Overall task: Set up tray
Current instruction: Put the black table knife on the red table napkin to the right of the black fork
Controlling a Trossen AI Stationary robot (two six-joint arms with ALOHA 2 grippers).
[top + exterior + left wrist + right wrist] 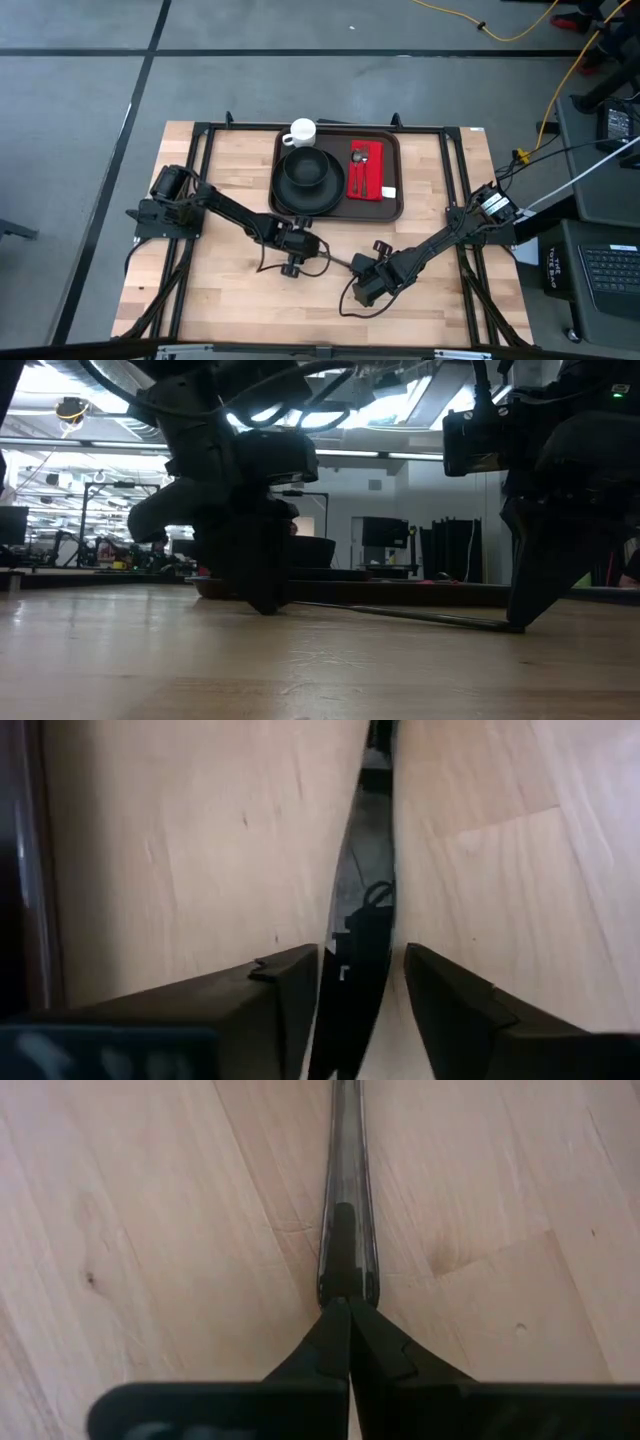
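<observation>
A long thin metal utensil (341, 259) lies on the wooden table in front of the tray, running between my two grippers. My right gripper (348, 1312) is shut and rests on one end of it. My left gripper (360, 985) is open at the other end, one finger on each side of the utensil (358, 950); I cannot tell whether a finger touches it. The dark brown tray (398, 168) sits at the table's far middle. It carries a black plate with a bowl (308, 182), a white cup (301, 131) and a red napkin (365, 172) with cutlery on it. My right gripper rests on the utensil's end (345, 1280) with its two shut fingertips. The fingers slant down from above and lie in line with the utensil, which stretches away from them. In the low view the utensil (400, 613) lies low along the table top.
Black frame rails (200, 200) run along the table's left, right and far sides. Cables (345, 300) loop on the wood near my right gripper. Bare wood (240, 300) spreads toward the near edge.
</observation>
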